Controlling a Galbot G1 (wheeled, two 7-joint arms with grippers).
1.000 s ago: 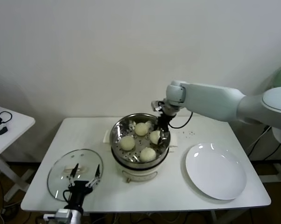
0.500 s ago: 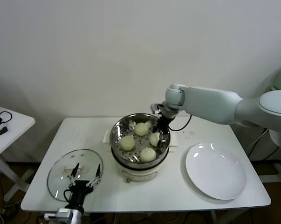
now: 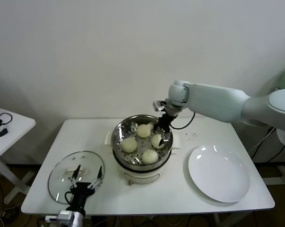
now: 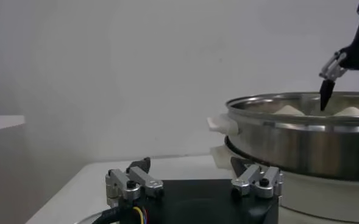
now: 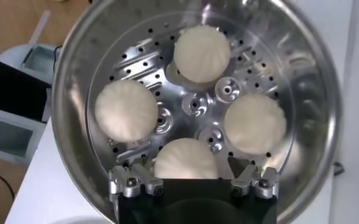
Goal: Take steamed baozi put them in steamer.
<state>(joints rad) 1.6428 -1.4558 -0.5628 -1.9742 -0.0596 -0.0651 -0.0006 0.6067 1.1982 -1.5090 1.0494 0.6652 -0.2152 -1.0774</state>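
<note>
The steamer (image 3: pixel 115 142) stands mid-table, a shiny steel pot on a white base. Four cream-white baozi lie on its perforated tray: far (image 3: pixel 143 130), left (image 3: pixel 129 144), right (image 3: pixel 157 140), near (image 3: pixel 150 156). My right gripper (image 3: pixel 164 131) hangs open just above the right-hand baozi, holding nothing. In the right wrist view the open gripper (image 5: pixel 192 178) sits over one baozi (image 5: pixel 185 163), with the others (image 5: pixel 202 52) around it inside the steamer (image 5: pixel 69 79). My left gripper (image 3: pixel 85 182) is open and idle at the table's front left; the left wrist view (image 4: pixel 194 178) shows it too.
A round glass lid (image 3: pixel 62 172) lies flat at the front left, under the left gripper. A flat white plate (image 3: pixel 219 173) lies at the right. A small white side table (image 3: pixel 10 125) stands off to the left. The wall is close behind.
My right gripper has opened a little wider over the right-hand baozi, which stays on the tray. The left arm has not moved.
</note>
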